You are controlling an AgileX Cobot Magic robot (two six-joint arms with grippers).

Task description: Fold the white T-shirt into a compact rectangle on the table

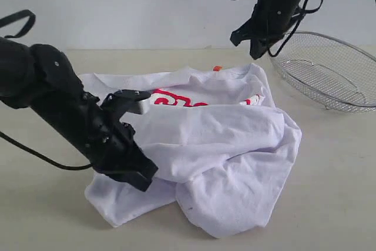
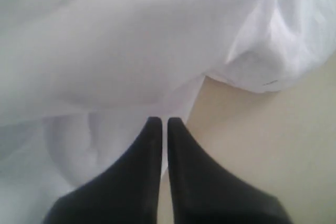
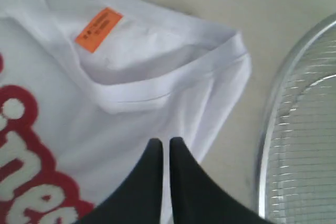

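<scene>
The white T-shirt lies crumpled in a loose heap on the table, its front part folded over itself. Red lettering and the orange neck tag show at the back. My left gripper sits low at the heap's near-left edge, shut, with cloth just past its tips and nothing seen between them. My right gripper hangs shut in the air above the collar, beside the tag and the lettering, holding nothing.
A silver wire-mesh basket stands on the table at the back right, close to the right gripper; its rim runs beside the shirt's shoulder. Bare tabletop shows in front of and to both sides of the shirt.
</scene>
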